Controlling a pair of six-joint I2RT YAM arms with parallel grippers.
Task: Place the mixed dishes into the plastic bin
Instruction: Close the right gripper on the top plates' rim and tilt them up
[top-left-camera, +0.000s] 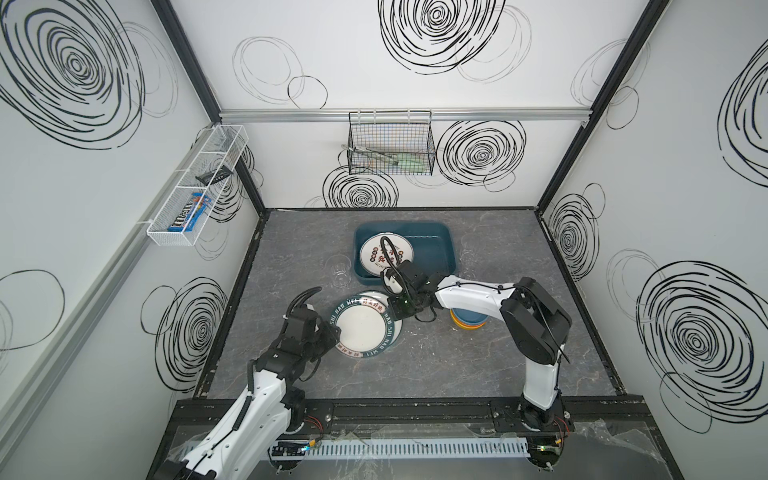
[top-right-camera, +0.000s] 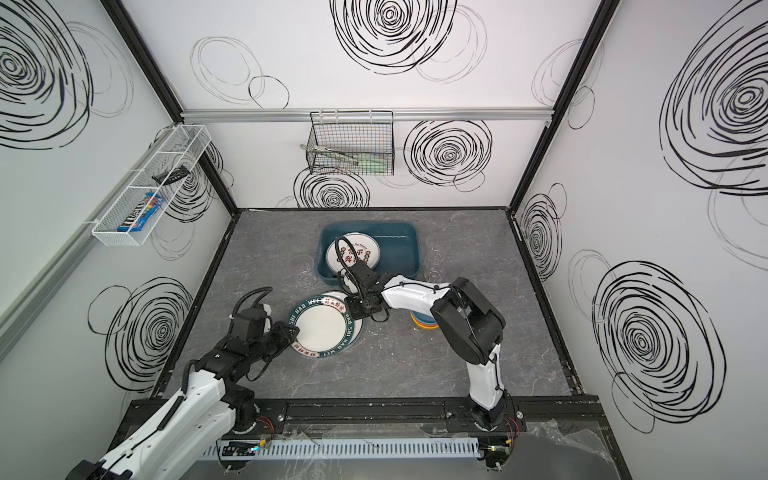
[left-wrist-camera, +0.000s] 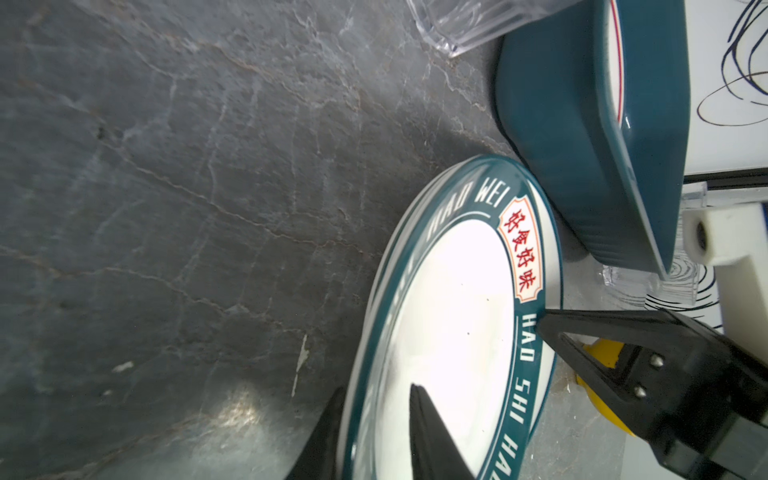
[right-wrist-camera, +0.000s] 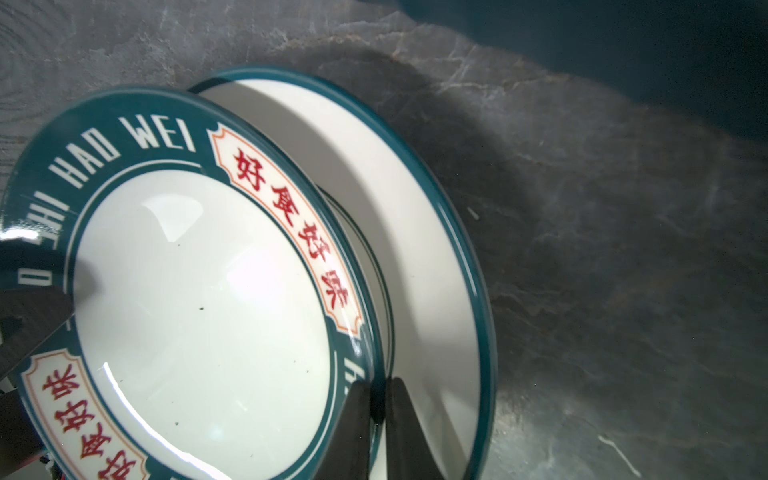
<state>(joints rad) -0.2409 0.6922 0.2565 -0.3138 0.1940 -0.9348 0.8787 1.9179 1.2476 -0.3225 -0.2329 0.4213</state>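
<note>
Left gripper (top-left-camera: 336, 332) straddles the left rim of the top plate (top-left-camera: 365, 328), lower centre; a firm clamp cannot be confirmed. Right gripper (top-left-camera: 394, 311) is clenched on the top plate's right rim, which is tilted above the lower plate (right-wrist-camera: 415, 208). The plastic bin (top-left-camera: 440, 245), upper centre, contains a third plate (top-left-camera: 374, 254).

My left arm (top-left-camera: 249, 403) stretches forward and low, wrist rolled, so the left gripper (left-wrist-camera: 378, 388) straddles the rim of the upper plate (right-wrist-camera: 199, 311) with one finger over it and one under. The jaws stand partly apart, and I can't tell whether they pinch yet. Straight across from that pincer, my right arm (top-left-camera: 469, 291) bends inward at the elbow, and the right gripper (right-wrist-camera: 376, 382) is clamped on the same rim, one finger on each face.
</note>
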